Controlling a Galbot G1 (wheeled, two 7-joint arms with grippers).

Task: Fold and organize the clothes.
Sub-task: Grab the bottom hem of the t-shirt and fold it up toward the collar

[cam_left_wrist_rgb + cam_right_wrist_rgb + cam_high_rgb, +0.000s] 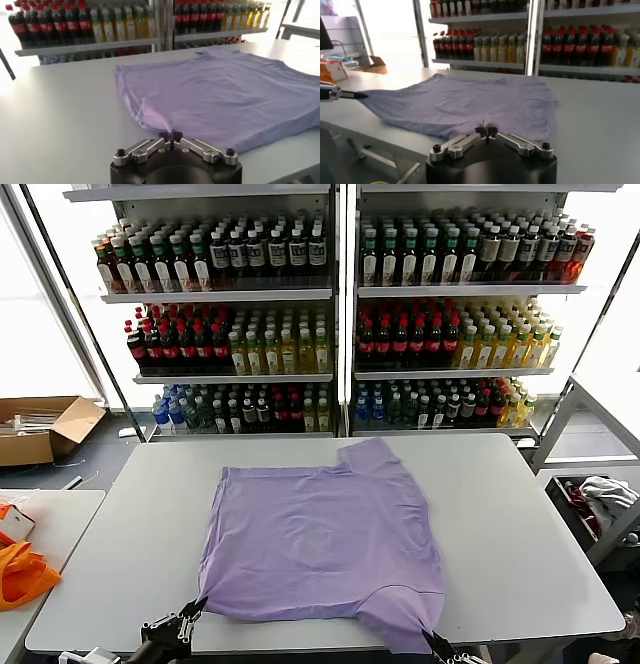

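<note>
The light purple thin-fabric T-shirt (322, 546) lies spread flat across the middle of the white rectangular table (520, 514), plain side up, one sleeve reaching toward the far edge and its lower part running down to the near edge. At the near edge, the left end effector (197, 608) has its fingers pressed together, pinching the shirt's near left corner; from the left wrist view the fabric (220, 90) rises in a small peak right into the closed fingertips (170, 136). The right end effector (432, 642) sits at the shirt's near right corner, where the cloth droops over the table's near edge, fingers pressed together on that fabric (470, 102) too. Both corners are gripped, the rest resting on the table.
</note>
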